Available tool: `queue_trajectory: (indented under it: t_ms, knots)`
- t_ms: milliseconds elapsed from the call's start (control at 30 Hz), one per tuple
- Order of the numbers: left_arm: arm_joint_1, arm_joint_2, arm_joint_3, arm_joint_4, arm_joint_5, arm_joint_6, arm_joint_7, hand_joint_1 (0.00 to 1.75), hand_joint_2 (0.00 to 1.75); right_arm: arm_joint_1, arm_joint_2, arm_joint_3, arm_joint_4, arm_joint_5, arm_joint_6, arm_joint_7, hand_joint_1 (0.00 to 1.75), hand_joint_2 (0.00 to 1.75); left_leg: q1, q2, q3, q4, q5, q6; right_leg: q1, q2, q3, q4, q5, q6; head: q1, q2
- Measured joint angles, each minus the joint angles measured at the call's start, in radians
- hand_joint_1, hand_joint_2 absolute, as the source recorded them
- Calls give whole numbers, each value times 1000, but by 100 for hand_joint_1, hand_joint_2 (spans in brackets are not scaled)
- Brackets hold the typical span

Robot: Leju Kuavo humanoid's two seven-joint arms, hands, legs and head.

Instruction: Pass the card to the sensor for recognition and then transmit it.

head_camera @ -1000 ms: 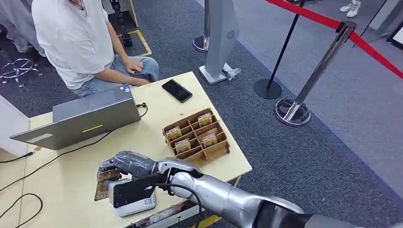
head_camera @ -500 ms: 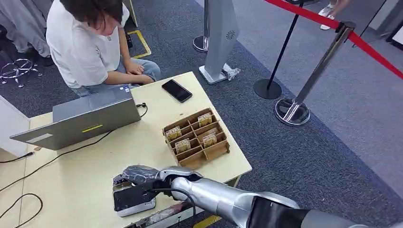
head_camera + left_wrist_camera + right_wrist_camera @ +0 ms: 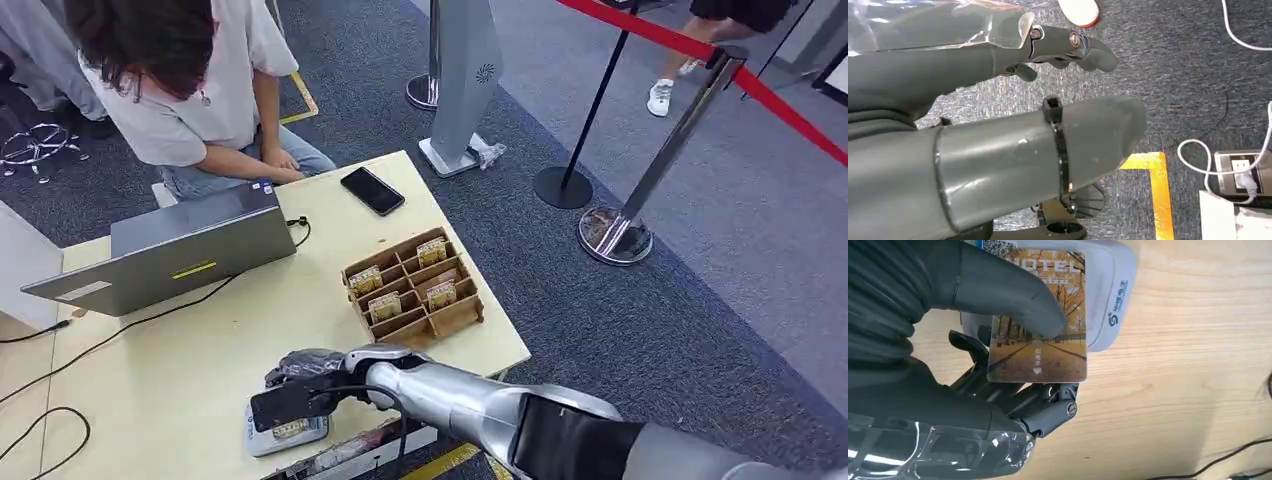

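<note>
Right hand [image 3: 998, 340] pinches card [image 3: 1048, 340] printed "HOTEL" over white sensor [image 3: 1113, 295].

A glossy hotel key card with an autumn-tree photo [image 3: 1040, 325] lies flat over the white rounded sensor box [image 3: 1108, 300], frame centre.

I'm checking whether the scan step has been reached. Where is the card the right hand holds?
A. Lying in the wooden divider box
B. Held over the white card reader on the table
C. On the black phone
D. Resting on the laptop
B: in the right wrist view the right hand pinches the card under its thumb, and the card overlaps the white card reader on the wooden table.
</note>
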Motion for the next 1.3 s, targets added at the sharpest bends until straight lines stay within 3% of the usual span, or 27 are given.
queue_trajectory:
  t_ms: [233, 767, 1300]
  knots:
    - [0, 0, 0, 0, -2, 1, -2, 0, 0, -16, 10, 4, 31, 0, -60, 26, 175, 175, 0, 0, 0, 0, 0, 0, 0, 0, 0, 0, 1, 0, 0, 0]
    - [-6, 0, -1, 0, -9, -1, -3, 0, 0, -47, 42, 63, 92, 78, -115, 80, 175, 175, 0, 0, 0, 0, 1, 0, 0, 0, 0, 0, 1, -1, 0, 0]
    - [-7, 0, -1, 0, -15, 0, -4, 0, 0, -49, 47, 88, 98, 76, -182, 45, 175, 175, 0, 0, 0, 0, 1, 0, 0, 0, 0, 0, 1, -1, 0, 0]
